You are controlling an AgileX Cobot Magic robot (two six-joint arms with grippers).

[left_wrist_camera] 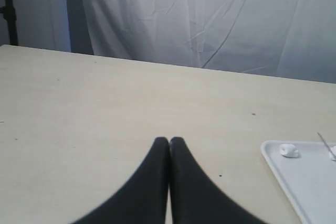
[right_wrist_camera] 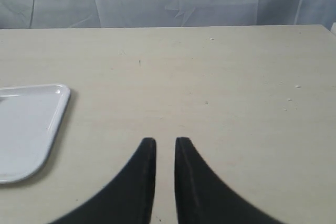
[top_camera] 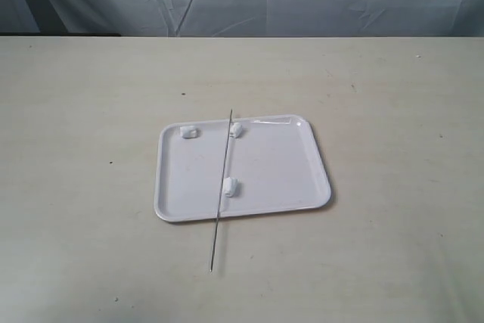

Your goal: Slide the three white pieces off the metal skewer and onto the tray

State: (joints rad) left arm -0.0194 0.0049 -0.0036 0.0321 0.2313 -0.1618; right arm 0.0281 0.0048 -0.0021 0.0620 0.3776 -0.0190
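Left gripper (left_wrist_camera: 169, 141): fingers together, empty.
Right gripper (right_wrist_camera: 165, 141): slightly apart, empty.
Skewer (top_camera: 215, 232): across tray (top_camera: 280, 172).
Pieces (top_camera: 188, 132) (top_camera: 237, 129) (top_camera: 231, 186): on tray, two beside skewer.

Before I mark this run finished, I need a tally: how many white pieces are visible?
3 white pieces. One lies loose in the tray's far-left corner; one touches the skewer near the far rim; one touches it mid-tray. Whether those two are threaded is unclear.

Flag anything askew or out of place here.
The metal skewer lies slanted across the tray, its near end overhanging onto the table. One white piece sits apart by the far rim; nothing spilled.
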